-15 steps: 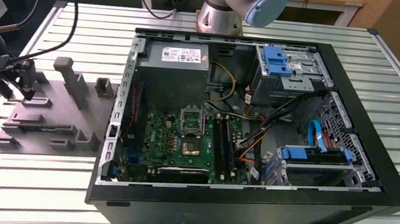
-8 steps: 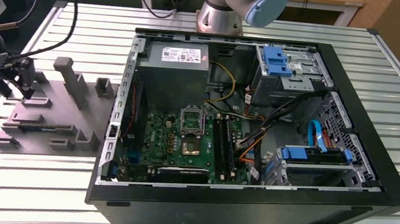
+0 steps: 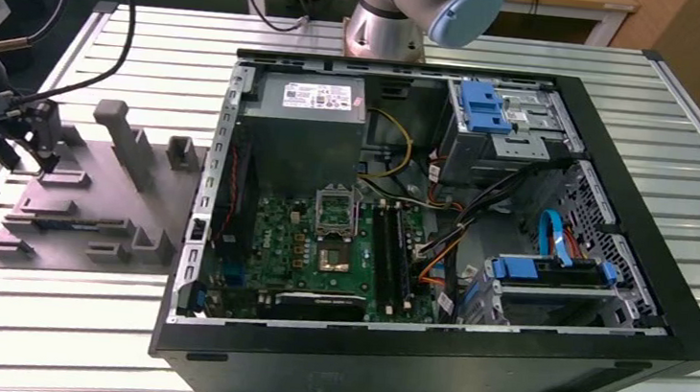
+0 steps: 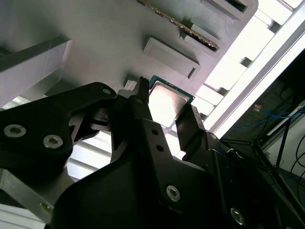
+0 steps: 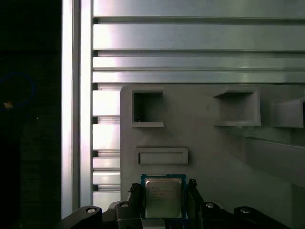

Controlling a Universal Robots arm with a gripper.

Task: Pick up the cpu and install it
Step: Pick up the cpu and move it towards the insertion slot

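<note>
The arm (image 3: 381, 16) is silver-grey with a pale-blue joint cap (image 3: 466, 8), its pincer (image 4: 167, 102) matte black (silver screws (image 4: 173, 192)).

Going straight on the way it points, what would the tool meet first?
Likely the grey tray directly ahead of the tool; the remaining gap, if any, is unclear.

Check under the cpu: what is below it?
The cpu appears to be held in the pincer over the grey plastic tray, with tray surface showing beyond it. Whatever seat lies directly beneath is covered by the chip itself.
</note>
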